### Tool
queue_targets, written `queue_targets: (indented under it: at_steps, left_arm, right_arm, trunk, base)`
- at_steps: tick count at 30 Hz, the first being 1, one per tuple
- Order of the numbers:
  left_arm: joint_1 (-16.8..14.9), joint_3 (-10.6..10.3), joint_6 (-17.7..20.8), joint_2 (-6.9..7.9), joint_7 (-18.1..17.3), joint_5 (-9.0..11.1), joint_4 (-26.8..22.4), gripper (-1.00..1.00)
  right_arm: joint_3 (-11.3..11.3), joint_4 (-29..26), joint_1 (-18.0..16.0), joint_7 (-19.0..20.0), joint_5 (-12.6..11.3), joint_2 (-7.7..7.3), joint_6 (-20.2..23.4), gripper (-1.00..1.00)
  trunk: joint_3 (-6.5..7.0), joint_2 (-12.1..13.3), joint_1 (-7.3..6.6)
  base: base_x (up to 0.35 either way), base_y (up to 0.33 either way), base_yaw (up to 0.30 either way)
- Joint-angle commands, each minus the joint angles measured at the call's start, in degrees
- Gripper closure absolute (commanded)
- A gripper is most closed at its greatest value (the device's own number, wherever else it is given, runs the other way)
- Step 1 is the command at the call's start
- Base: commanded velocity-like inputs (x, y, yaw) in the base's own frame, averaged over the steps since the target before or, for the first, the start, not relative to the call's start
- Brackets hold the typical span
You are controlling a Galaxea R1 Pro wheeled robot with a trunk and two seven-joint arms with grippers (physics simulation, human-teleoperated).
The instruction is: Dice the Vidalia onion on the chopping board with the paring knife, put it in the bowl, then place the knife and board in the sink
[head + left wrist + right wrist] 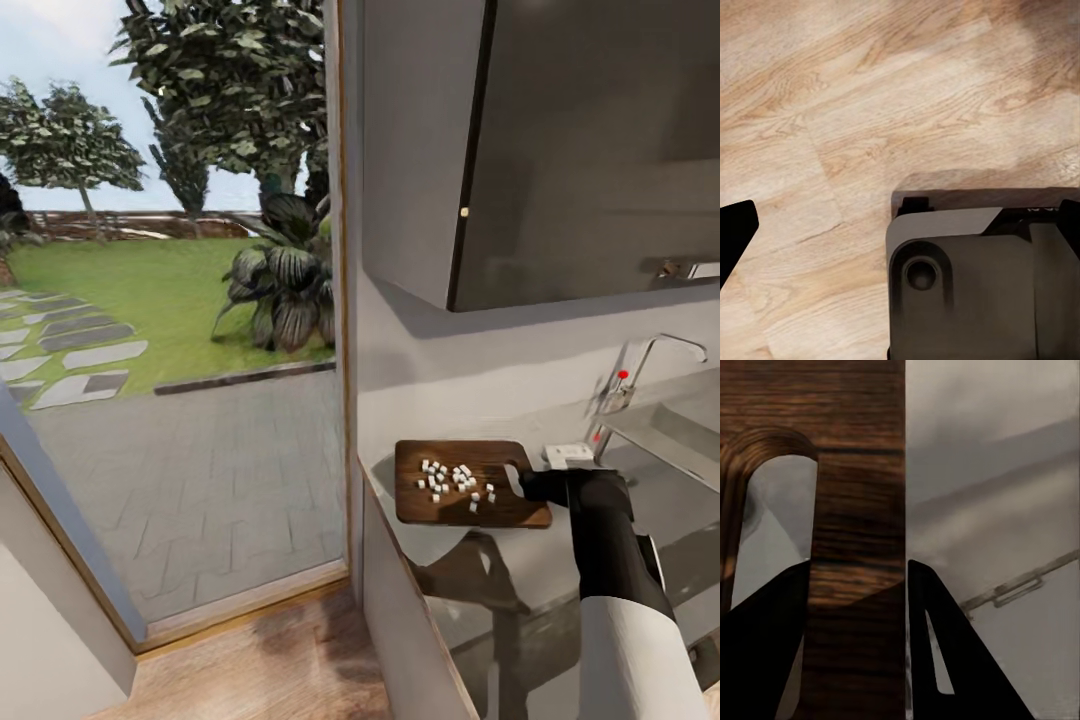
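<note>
At the left end of the worktop (540,585), just beside the glass door, the chopping board (455,505) is held level above the surface with the diced onion (455,480) scattered white across its middle. My right tool (535,487) has closed in on the board's handle end: the right wrist view shows one finger (761,652) at the slot-shaped hole and the other past the outer edge, the wood strip (859,547) between them, so I read it as clamped on the board. The bowl (568,455) can't be made out in these views.

As I judge it, the step in hand is tipping the dice into the bowl; I should keep the board level, carry it over the bowl, then tilt slowly. The board's left edge lies near the worktop's end, so any slide that way risks spilling cubes to the floor. Open room lies rightward toward the sink. My left tool (900,225) hangs over wooden floor (832,97), its state unclear.
</note>
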Motion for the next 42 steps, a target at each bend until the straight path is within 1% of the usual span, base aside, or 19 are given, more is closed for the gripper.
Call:
queue_targets:
  at_steps: [1,2,5,7,10,12,16,21,28,33,42]
  left_arm:
    - [-0.12,-0.46,-0.42,-0.03,0.23,0.11,0.27,-1.0]
    - [-0.12,-0.46,-0.42,-0.03,0.23,0.11,0.27,-1.0]
    - [-0.12,-0.46,-0.42,-0.03,0.23,0.06,0.27,-1.0]
    - [-0.11,-0.46,-0.42,-0.05,0.23,0.08,0.27,-1.0]
    - [-0.12,-0.46,-0.42,-0.03,0.23,0.1,0.27,-1.0]
    - [-0.12,-0.46,-0.42,-0.03,0.23,0.11,0.27,-1.0]
    - [-0.12,-0.46,-0.42,-0.03,0.23,0.11,0.27,-1.0]
    - [-0.1,-0.46,-0.42,0.12,0.23,0.11,0.27,-1.0]
    - [-0.09,-0.46,-0.42,0.14,0.15,0.11,0.27,-1.0]
    - [-0.1,-0.46,-0.42,0.13,0.14,0.11,0.28,-1.0]
    - [-0.12,-0.46,-0.42,0.14,0.14,0.11,0.29,-1.0]
  right_arm:
    - [-0.14,-0.07,-0.09,0.58,0.55,-0.02,1.15,1.0]
    - [-0.14,-0.07,-0.09,0.58,0.59,-0.13,1.56,1.0]
    - [-0.21,-0.07,-0.09,0.58,0.65,-1.15,2.31,1.0]
    - [-0.33,-0.07,-0.09,0.58,0.66,-1.43,2.39,1.0]
    - [-0.4,-0.07,-0.09,0.58,0.59,-2.56,2.43,1.0]
    - [-0.42,-0.12,-0.09,0.64,0.56,-2.92,2.43,1.0]
    - [-0.49,-0.49,-0.09,0.68,0.5,-3.09,2.48,1.0]
    - [-0.5,-0.74,-0.09,0.74,0.48,-3.1,2.52,1.0]
    - [-0.64,-0.77,-0.09,0.74,0.49,-3.29,2.52,1.0]
    - [-0.67,-0.77,-0.09,0.76,0.48,-3.96,2.52,1.0]
    - [-0.65,-0.77,-0.09,0.76,0.48,-4.02,2.52,1.0]
  trunk:
    - [-0.13,-0.14,0.04]
    - [-0.13,-0.14,0.04]
    - [-0.13,-0.14,0.04]
    - [-0.13,-0.14,0.04]
    - [-0.13,-0.14,0.04]
    - [-0.13,-0.14,0.04]
    - [-0.13,-0.14,0.04]
    - [-0.13,-0.14,0.04]
    - [-0.13,-0.14,0.04]
    - [-0.13,-0.14,0.04]
    - [-0.13,-0.14,0.04]
  base:
    - [0.0,0.0,0.0]
    - [0.0,0.0,0.0]
    - [0.0,0.0,0.0]
    - [0.0,0.0,0.0]
    - [0.0,0.0,0.0]
    - [0.0,0.0,0.0]
    - [0.0,0.0,-0.023]
    - [0.0,0.041,-0.21]
    - [0.026,0.253,-0.25]
    - [0.197,0.229,-0.251]
    - [0.249,0.163,-0.25]
